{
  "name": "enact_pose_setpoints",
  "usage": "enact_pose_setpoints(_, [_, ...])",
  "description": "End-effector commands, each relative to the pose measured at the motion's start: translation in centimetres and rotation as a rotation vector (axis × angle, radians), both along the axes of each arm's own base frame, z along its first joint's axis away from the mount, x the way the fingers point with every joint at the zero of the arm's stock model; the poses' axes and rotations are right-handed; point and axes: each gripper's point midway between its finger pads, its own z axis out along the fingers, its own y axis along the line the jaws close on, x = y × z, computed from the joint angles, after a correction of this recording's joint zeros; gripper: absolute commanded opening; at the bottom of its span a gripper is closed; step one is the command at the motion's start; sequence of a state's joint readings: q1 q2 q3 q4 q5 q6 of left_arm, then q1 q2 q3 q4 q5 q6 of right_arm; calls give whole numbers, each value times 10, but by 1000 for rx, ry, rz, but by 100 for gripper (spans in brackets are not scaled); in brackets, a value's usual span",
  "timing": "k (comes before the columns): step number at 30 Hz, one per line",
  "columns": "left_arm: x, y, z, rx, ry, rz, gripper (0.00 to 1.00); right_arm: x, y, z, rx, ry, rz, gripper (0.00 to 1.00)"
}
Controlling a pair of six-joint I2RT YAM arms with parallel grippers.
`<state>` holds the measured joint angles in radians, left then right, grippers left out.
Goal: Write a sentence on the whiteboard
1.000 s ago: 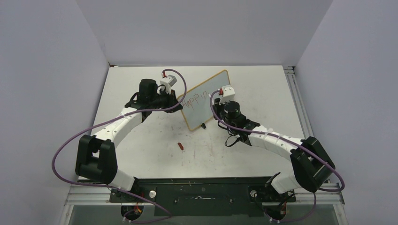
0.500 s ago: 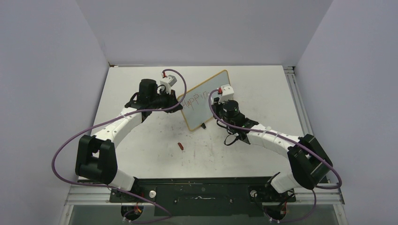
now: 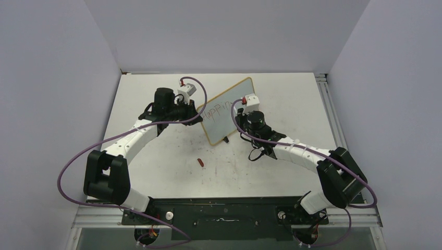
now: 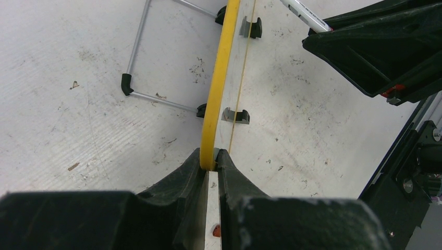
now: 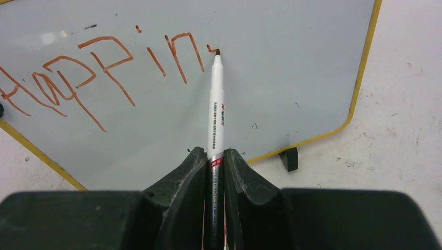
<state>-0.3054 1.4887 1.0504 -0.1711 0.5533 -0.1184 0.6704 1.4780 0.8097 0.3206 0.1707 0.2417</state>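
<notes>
Right wrist: right gripper (image 5: 215,152) is pinching the white marker (image 5: 216,99), tip pointing away, touching glossy yellow-framed whiteboard (image 5: 292,67) right of red lettering (image 5: 112,77).

The right arm (image 3: 299,151) is drifting a little to the left, its elbow and shoulder link swinging inward over the surface (image 3: 234,174). The right pincer (image 5: 213,156) is carrying the marker (image 5: 217,99) leftward and slightly farther up the whiteboard (image 5: 297,73), so that the wrist is closing in on the last written letters of the sentence (image 5: 104,67) as seen from above.
</notes>
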Motion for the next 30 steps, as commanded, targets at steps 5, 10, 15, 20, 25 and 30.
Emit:
enact_pose_setpoints(5, [1, 0, 22, 4, -70, -15, 0, 20, 0, 24, 36, -74, -34, 5])
enact_pose_setpoints(10, [2, 0, 21, 5, -69, -15, 0, 24, -1, 30, 34, -89, -35, 5])
enact_pose_setpoints(15, [1, 0, 21, 5, -69, -15, 0, 27, 1, 35, 34, -102, -26, 5])
enact_pose_setpoints(20, [1, 0, 22, 5, -69, -15, 0, 26, 5, 37, 36, -106, -4, 5])
enact_pose_setpoints(25, [2, 0, 22, 4, -71, -16, 0, 21, 10, 29, 33, -88, 30, 5])
enact_pose_setpoints(30, [2, 0, 22, 4, -69, -16, 0, 14, 11, 20, 35, -71, 44, 5])
